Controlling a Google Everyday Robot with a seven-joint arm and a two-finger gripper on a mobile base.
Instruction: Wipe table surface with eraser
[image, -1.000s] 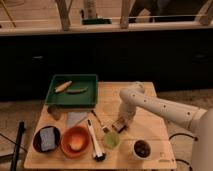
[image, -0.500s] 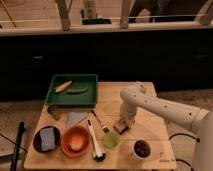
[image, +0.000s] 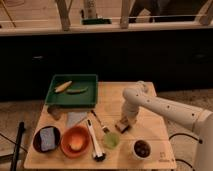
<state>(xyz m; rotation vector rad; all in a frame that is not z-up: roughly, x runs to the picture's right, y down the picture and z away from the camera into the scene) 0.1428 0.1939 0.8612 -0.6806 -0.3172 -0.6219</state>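
Note:
The table surface (image: 150, 145) is a light tan wooden top with plank lines, filling the lower part of the camera view. The eraser (image: 122, 125) is a small tan block with a dark underside, lying on the table right of centre, just above the green cup (image: 111, 140). My gripper (image: 124, 121) comes down from the white arm (image: 160, 106) on the right and sits right on the eraser, pressing it against the wood.
A green tray (image: 73, 90) with two food pieces stands at the back left. A dark bowl with a blue-grey sponge (image: 47, 138), an orange bowl (image: 75, 141), a white-handled brush (image: 94, 142), a fork (image: 99, 121), a grey cloth (image: 76, 118) and a small bowl (image: 141, 148) line the front.
The gripper and eraser have shifted very slightly on the table; everything else stays where it was.

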